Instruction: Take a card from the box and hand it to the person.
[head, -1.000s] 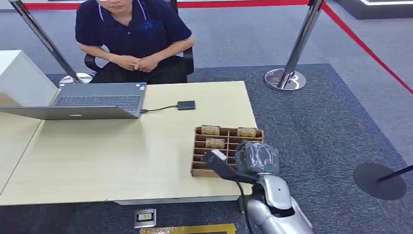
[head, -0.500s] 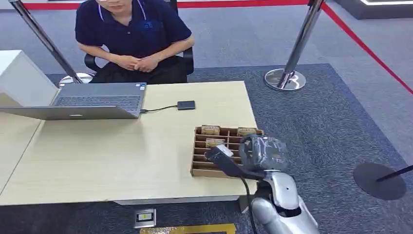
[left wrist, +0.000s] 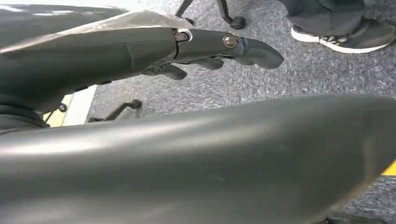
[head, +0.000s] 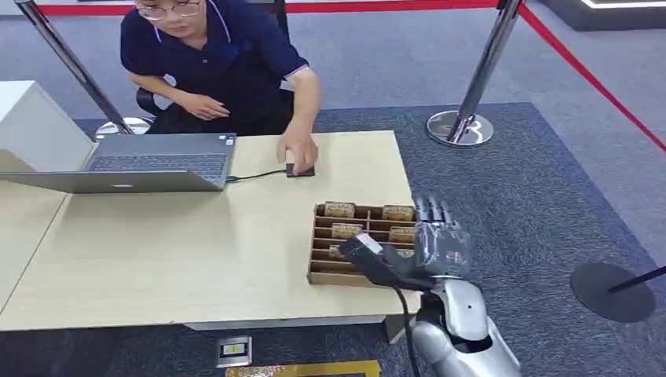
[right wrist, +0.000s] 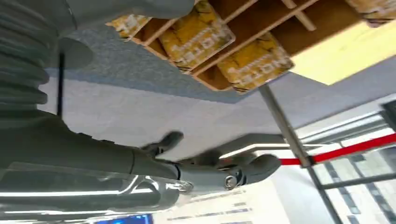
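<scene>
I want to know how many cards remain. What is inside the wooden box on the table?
The box has thin dividers. Yellow-brown cards stand in several slots: one, another, a third. The right hand covers the slots on that side, so no full count is possible.

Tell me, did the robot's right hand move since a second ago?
Yes. The right hand has slid to the right, and its fingers now point past the box's far edge.
</scene>
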Robot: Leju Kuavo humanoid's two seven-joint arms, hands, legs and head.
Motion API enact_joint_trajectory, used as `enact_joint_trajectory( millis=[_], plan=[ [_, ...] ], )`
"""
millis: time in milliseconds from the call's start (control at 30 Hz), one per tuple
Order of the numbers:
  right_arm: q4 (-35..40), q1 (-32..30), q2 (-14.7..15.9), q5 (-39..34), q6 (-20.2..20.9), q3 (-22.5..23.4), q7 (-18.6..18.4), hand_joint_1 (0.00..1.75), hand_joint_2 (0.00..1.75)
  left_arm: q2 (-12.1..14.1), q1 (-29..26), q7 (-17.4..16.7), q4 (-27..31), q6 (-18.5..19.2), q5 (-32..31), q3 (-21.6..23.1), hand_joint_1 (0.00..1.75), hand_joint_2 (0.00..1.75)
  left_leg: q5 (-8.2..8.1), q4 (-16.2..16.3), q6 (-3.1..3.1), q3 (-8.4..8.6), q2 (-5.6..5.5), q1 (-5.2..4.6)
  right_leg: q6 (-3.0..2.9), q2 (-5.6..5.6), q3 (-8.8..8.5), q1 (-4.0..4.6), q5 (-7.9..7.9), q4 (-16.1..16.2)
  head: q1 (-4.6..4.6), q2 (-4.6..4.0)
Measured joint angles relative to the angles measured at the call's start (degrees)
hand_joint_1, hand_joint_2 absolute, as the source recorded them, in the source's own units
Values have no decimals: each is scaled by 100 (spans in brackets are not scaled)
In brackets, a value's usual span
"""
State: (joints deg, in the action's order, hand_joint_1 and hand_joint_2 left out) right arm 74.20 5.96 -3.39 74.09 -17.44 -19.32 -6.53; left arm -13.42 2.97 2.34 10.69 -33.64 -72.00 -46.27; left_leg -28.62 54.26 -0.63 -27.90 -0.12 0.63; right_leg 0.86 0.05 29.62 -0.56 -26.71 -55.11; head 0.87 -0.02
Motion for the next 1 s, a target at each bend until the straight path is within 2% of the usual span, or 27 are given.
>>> enact_joint_trajectory(
  millis=[133,400,567,600,633,700,733,1000],
  plan=[
    [0,-35,13,72,0,0,-108,0,175,-13,0,2,-9,-20,22,-9,0,0,0,0,0,0,0,0,0,0,0,0,0,0,0,0],
    [83,-162,31,238,26,-24,-304,16,175,-24,0,4,-20,-37,42,-13,0,0,0,0,0,0,0,0,0,0,0,0,0,0,0,0],
    [146,-225,42,291,52,-46,-359,52,175,-24,-1,28,-20,-37,50,-15,0,0,0,0,0,0,0,0,0,0,0,0,0,0,0,0],
    [149,-231,44,293,52,-48,-359,52,175,-24,0,35,-20,-35,52,-15,0,0,0,0,0,0,0,0,0,0,0,0,0,0,0,0],
    [168,-243,46,295,52,-48,-359,68,175,-24,0,35,-22,-35,52,-15,0,0,0,0,0,0,0,0,0,0,0,0,0,0,0,0],
    [190,-252,48,297,52,-50,-361,87,175,-24,-1,35,-22,-35,52,-17,0,0,0,0,0,0,0,0,0,0,0,0,0,0,-2,0],
    [192,-256,48,310,55,-50,-370,129,175,-24,-1,44,-22,-35,52,-17,0,0,0,0,0,0,0,0,0,0,0,0,0,0,0,0],
    [271,-305,48,352,114,-55,-420,113,175,-24,-3,68,-22,-35,61,-20,0,0,0,0,0,-1,0,0,0,0,0,0,0,0,0,0]
  ],
)
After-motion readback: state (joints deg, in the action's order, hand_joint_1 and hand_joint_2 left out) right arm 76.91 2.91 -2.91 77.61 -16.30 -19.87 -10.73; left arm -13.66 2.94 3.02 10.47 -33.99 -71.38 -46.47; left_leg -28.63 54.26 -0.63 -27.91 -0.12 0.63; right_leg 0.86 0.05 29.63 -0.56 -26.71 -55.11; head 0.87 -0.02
